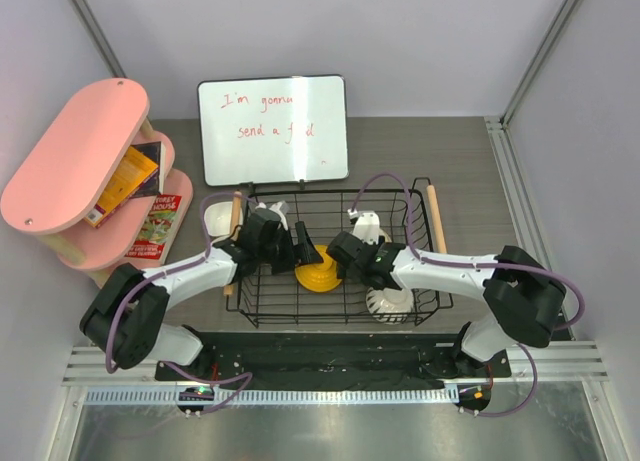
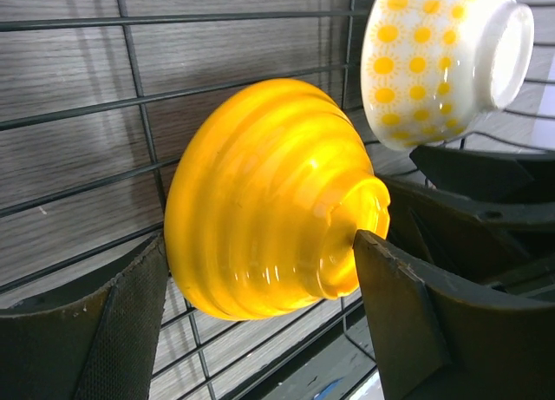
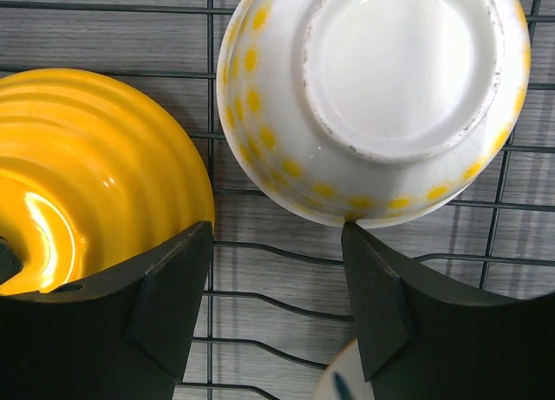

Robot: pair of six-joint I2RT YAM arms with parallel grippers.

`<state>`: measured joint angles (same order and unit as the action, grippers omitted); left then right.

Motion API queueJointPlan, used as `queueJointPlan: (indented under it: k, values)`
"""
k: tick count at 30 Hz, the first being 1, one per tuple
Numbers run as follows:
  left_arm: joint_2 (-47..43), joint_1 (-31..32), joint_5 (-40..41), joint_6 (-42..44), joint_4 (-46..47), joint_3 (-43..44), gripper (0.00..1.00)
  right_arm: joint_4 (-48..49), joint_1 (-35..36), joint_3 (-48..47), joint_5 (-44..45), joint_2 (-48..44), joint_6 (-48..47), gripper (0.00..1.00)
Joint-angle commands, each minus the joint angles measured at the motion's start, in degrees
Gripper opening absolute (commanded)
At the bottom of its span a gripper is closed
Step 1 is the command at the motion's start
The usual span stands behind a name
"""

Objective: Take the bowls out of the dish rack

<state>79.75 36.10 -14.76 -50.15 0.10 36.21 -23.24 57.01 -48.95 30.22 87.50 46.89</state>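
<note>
- The left gripper (image 2: 260,239) has its jaws wide apart around the orange-yellow bowl (image 2: 260,200), which lies upside down in the middle of the dish rack (image 1: 432,216)
- One fingertip (image 2: 368,244) touches the bowl's foot and the other sits just beside its rim; a firm clamp cannot be told
- The right gripper (image 3: 276,231) is spread wide and holds nothing, its fingertips just at the 6 o'clock edge of the dotted white bowl (image 3: 381,70)
- From above, the dotted bowl lies at 1 o'clock of the yellow one, a ribbed white bowl (image 1: 390,301) at 4 o'clock
</note>
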Motion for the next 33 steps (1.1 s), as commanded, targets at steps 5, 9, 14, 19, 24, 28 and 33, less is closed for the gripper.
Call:
queueJointPlan:
  k: [5, 9, 14, 19, 24, 28, 33]
  values:
    - [5.0, 2.2, -24.7, -10.7, 29.4, -2.7, 0.33, 6.4, 0.6, 0.3, -7.1, 2.8, 2.9, 0.7]
    - [5.3, 2.3, -23.8, -10.6, 27.0, -2.2, 0.16, 6.2, 0.6, -0.1, -7.1, 2.9, 2.6, 0.7]
    - [2.8, 2.2, -21.3, -8.0, 21.0, 0.2, 0.0, 5.8, 0.6, -0.4, -7.0, 2.1, 2.2, 0.7]
    - [-0.1, 2.2, -19.3, -6.3, 13.7, 3.7, 0.0, 4.6, 0.3, -1.3, -6.5, -0.5, 1.7, 0.7]
    - [-2.0, 2.2, -20.2, -7.2, 14.0, 5.5, 0.0, 2.9, -0.1, -2.3, -6.3, -3.1, 1.2, 0.74]
    - [-2.7, 2.3, -19.7, -7.0, 12.2, 7.5, 0.0, 1.7, -0.1, -3.2, -5.9, -5.2, 0.7, 0.75]
    - [-4.0, 2.4, -16.6, -4.2, 2.9, 10.8, 0.0, 1.1, -0.3, -3.5, -5.8, -5.4, 0.3, 0.75]
